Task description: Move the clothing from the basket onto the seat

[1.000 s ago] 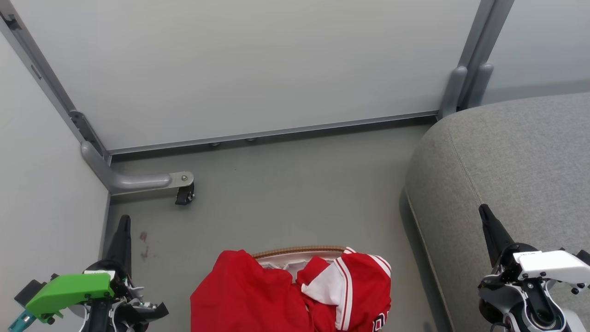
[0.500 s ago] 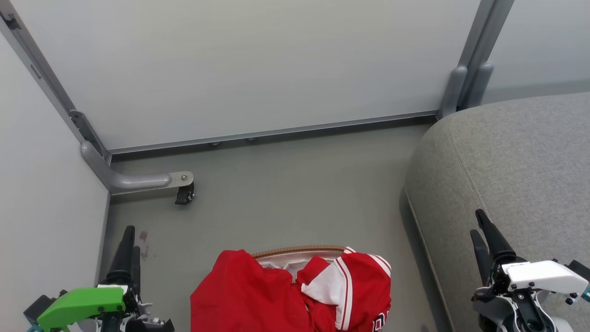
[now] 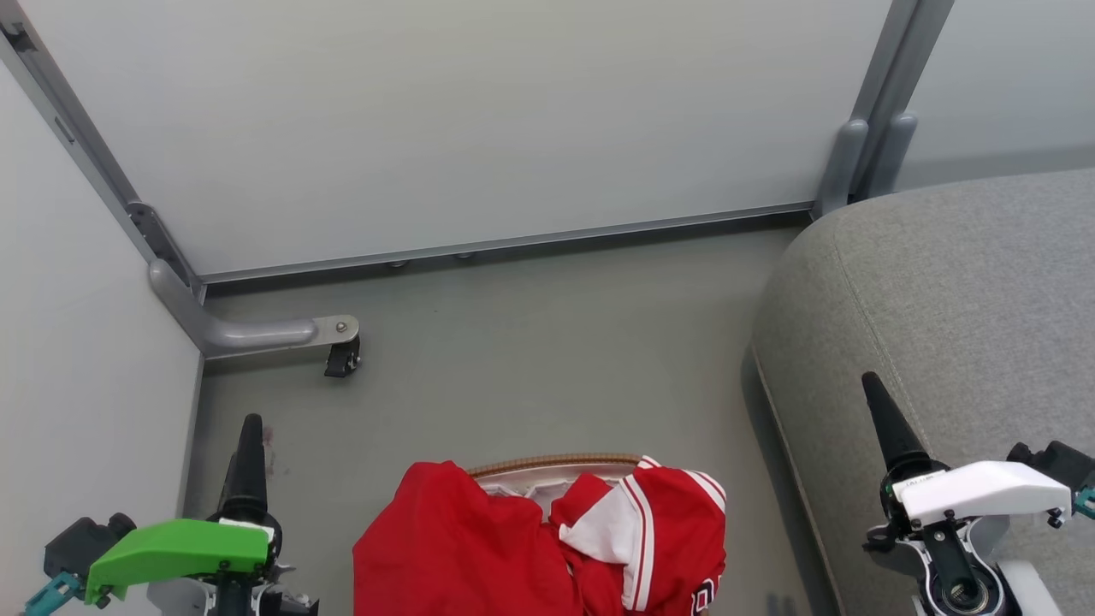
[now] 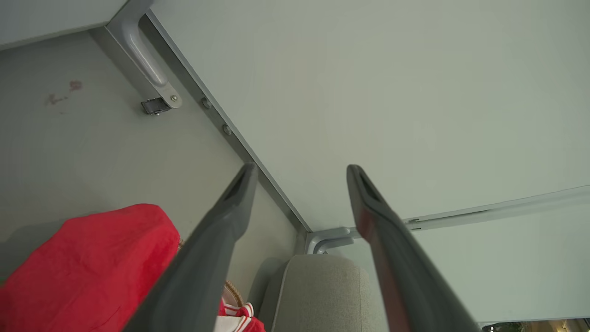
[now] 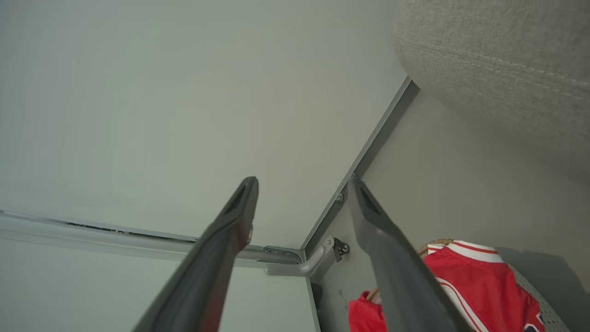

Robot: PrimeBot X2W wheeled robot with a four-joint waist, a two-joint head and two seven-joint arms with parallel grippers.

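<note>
Red cloth heaps in the basket (image 3: 556, 465) at the bottom centre of the head view. Plain red shirt (image 3: 453, 547) drapes over the left rim. Red jersey (image 3: 663, 530), with white panels and striped trim, hangs over the right side; the dark lettering at its lower edge is cut off by the frame. Tan woven rim shows as a short arc behind both garments, with a patch of white between them. Basket stands on grey floor (image 3: 530, 359), near the seat (image 3: 941, 282), with a strip of floor between them. Seat is grey woven upholstery with a rounded corner and one stitched seam running along it. Both garments lie in the basket, apart from the seat. Left gripper (image 4: 300, 169), under a green housing, sits low left over the floor beside the basket. Left wrist view shows its two dark fingers spread wide, nothing between them. Right gripper (image 5: 302, 182), under a white housing, sits low right in front of the seat cushion. Its jaws are likewise wide apart and hold nothing. Pale partition panels (image 3: 479, 120) close off the far side. A grey metal foot (image 3: 257, 332) with a small black caster (image 3: 342, 358) juts from the left corner.
</note>
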